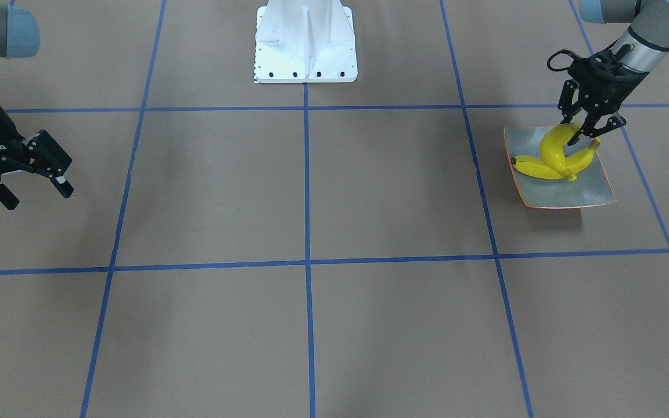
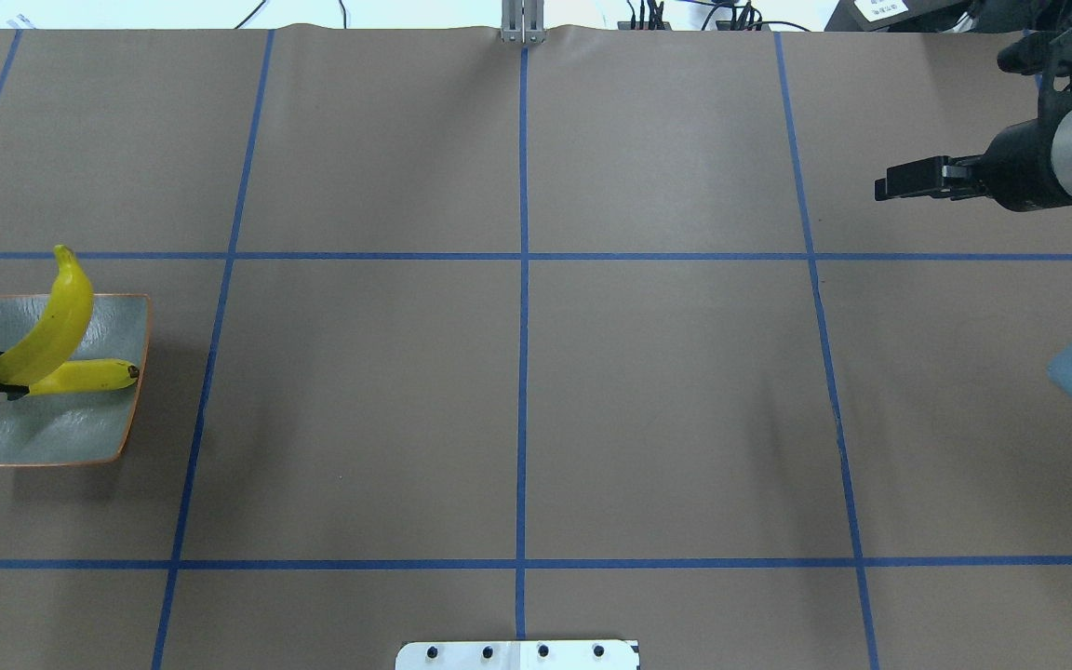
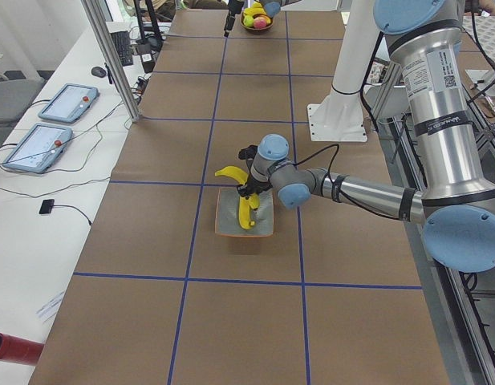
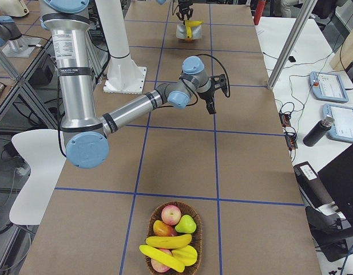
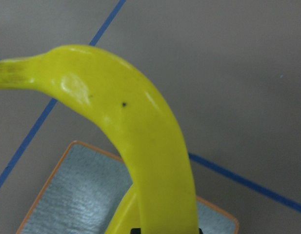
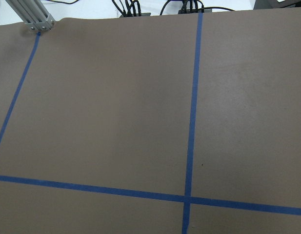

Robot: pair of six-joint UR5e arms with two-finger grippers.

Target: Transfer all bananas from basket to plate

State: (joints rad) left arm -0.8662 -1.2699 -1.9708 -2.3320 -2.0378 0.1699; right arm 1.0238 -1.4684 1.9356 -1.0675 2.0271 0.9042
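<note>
My left gripper point(image 1: 580, 137) is shut on one end of a yellow banana point(image 1: 549, 148) over the square grey-green plate point(image 1: 593, 186). The held banana point(image 2: 52, 326) tilts up, and its free tip reaches past the plate's point(image 2: 71, 428) far edge. A second banana point(image 2: 89, 375) lies flat on the plate beneath it. In the left wrist view the held banana point(image 5: 140, 131) fills the frame above the plate point(image 5: 67, 200). My right gripper point(image 1: 37, 195) hangs open with nothing in it, far from the plate. The basket point(image 4: 173, 245) at the table's other end holds more bananas point(image 4: 169, 241).
The basket also holds an apple point(image 4: 171, 215) and a green pear point(image 4: 186, 224). The robot's white base point(image 1: 305, 43) stands at the middle of the table's robot-side edge. Blue tape lines point(image 2: 523, 279) mark a grid on the brown table.
</note>
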